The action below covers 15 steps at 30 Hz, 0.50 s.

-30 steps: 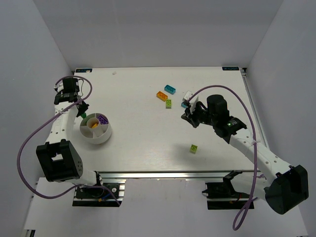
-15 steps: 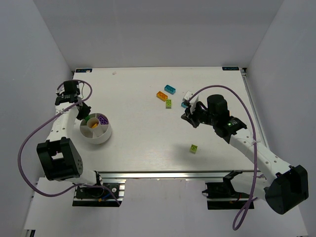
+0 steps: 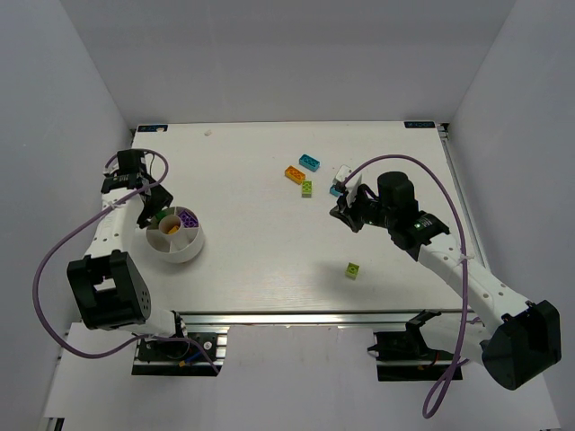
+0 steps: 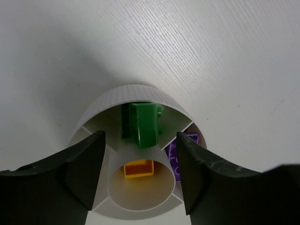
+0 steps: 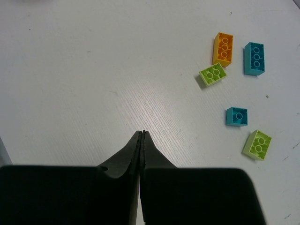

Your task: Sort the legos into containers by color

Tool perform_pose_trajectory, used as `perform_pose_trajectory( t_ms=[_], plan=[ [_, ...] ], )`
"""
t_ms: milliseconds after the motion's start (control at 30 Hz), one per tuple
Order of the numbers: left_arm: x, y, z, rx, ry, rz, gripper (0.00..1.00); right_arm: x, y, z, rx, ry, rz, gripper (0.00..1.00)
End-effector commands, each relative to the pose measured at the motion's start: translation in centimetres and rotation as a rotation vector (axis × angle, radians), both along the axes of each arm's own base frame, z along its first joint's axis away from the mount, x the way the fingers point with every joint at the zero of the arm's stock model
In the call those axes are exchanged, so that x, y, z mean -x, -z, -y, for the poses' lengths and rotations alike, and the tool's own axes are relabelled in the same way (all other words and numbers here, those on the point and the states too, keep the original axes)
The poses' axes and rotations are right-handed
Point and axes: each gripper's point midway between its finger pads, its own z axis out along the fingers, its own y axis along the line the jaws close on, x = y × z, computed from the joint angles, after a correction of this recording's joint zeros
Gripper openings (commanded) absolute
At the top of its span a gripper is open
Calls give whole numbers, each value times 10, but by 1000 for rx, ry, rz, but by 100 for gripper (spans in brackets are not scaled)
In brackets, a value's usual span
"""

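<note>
The white divided bowl (image 3: 190, 249) stands at the table's left. My left gripper (image 3: 154, 212) hovers over its far rim, open. In the left wrist view the bowl (image 4: 136, 91) shows a green lego (image 4: 146, 124) lying loose in the far compartment, an orange one (image 4: 138, 168) in the centre well and a purple one (image 4: 182, 152) at the right, with my left gripper (image 4: 140, 139) wide and empty. My right gripper (image 3: 340, 212) (image 5: 142, 133) is shut on nothing. Loose legos lie near it: orange (image 5: 223, 48), cyan (image 5: 254, 58), lime (image 5: 213, 75), small cyan (image 5: 236, 116), lime (image 5: 257, 144).
One more lime lego (image 3: 354, 269) lies alone toward the front, clear of the right arm. An aluminium rail (image 3: 296, 319) runs along the near table edge. White walls close in the table at the back and sides.
My left gripper has opened over the bowl and the green lego now lies free in its compartment. The right arm has not moved.
</note>
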Motion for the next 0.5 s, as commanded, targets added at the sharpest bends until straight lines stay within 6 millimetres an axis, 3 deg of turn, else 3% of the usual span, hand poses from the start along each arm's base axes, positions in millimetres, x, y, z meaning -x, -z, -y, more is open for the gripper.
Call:
perform_pose_trajectory(
  t_ms=[0, 367, 467],
  plan=[
    [3, -22, -1, -9, -10, 59, 76, -1, -9, -2, -28, -9, 34, 0],
    [1, -67, -8, -63, -17, 157, 77, -1, -6, -2, -27, -13, 27, 0],
    [2, -91, -8, -85, -10, 229, 74, -1, -5, -2, -27, -13, 24, 0]
  ],
)
